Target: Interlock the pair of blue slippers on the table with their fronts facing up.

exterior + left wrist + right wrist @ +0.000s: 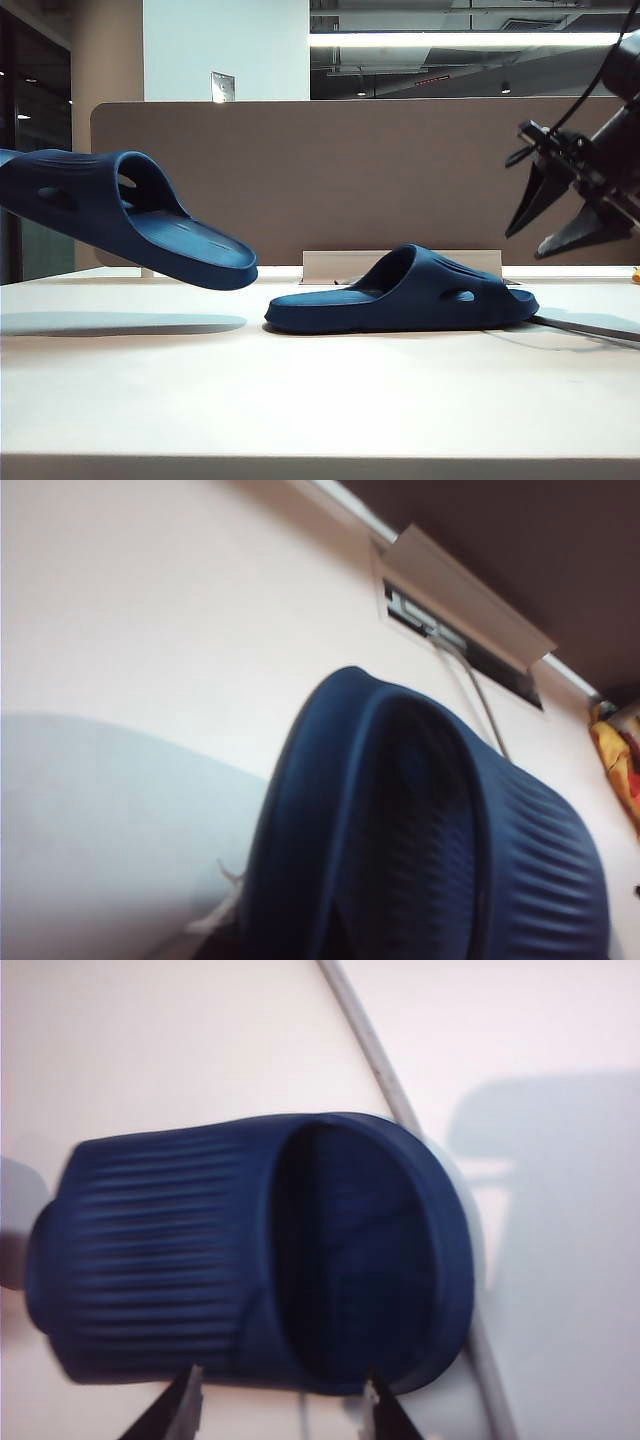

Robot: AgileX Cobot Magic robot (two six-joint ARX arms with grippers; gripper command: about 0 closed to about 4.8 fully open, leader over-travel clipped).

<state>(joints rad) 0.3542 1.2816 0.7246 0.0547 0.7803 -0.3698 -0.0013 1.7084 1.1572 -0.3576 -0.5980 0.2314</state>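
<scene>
Raised navy moulded foam slipper (pixel 120 215) hanging in unseen left gripper, presumably clamped; right gripper (pixel 560 215) hovering open near resting navy slipper (pixel 410 295) on cream table (pixel 300 400); next: grasping it.

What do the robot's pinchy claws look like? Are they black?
Yes. The right gripper is black, with two flat fingers that taper to pointed tips like a beak, and a black cable looping above it. In the right wrist view its tips look dark and wedge-shaped. The left gripper is out of sight, so its look cannot be told.
</scene>
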